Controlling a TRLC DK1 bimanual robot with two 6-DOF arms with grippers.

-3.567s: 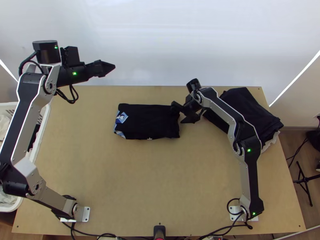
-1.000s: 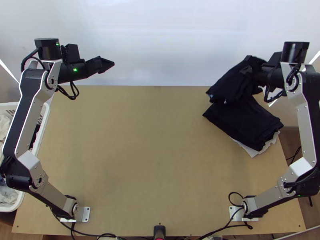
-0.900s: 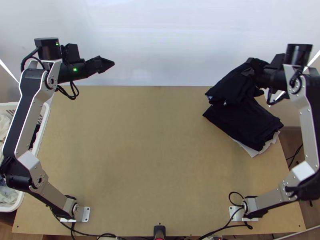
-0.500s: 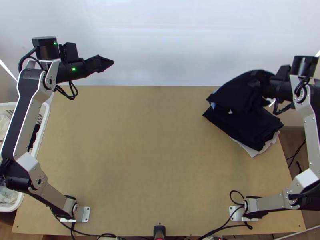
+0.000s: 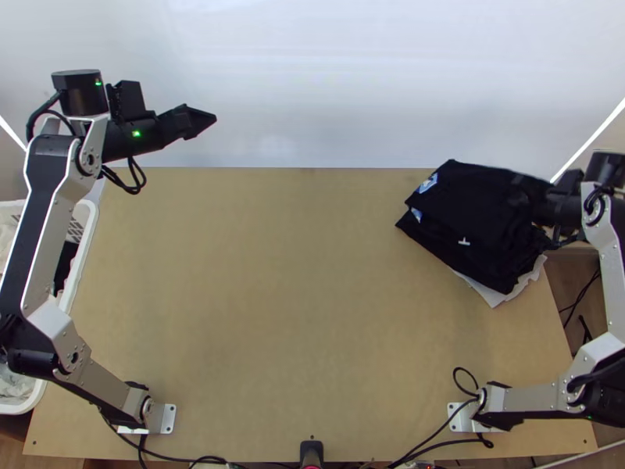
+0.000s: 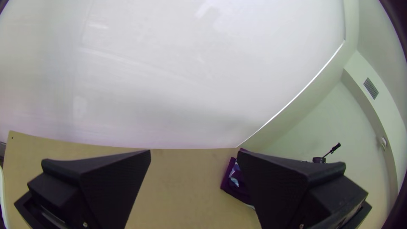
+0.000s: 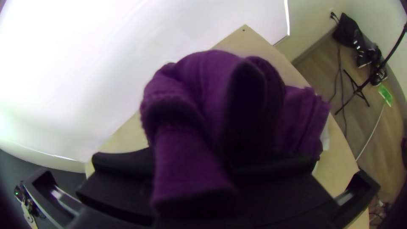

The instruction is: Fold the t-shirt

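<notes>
Stacking seemingly intended: t-shirt [image 5: 476, 199] held atop pile [image 5: 494, 279], one end clamped by right end effector [image 7: 193, 163], preserving folds; left end effector [image 6: 193, 156] spread apart.

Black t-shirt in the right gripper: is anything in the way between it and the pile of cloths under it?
Nothing visible. The t-shirt, held by the right gripper, is directly over the pile; I can't tell whether it touches everywhere.
</notes>
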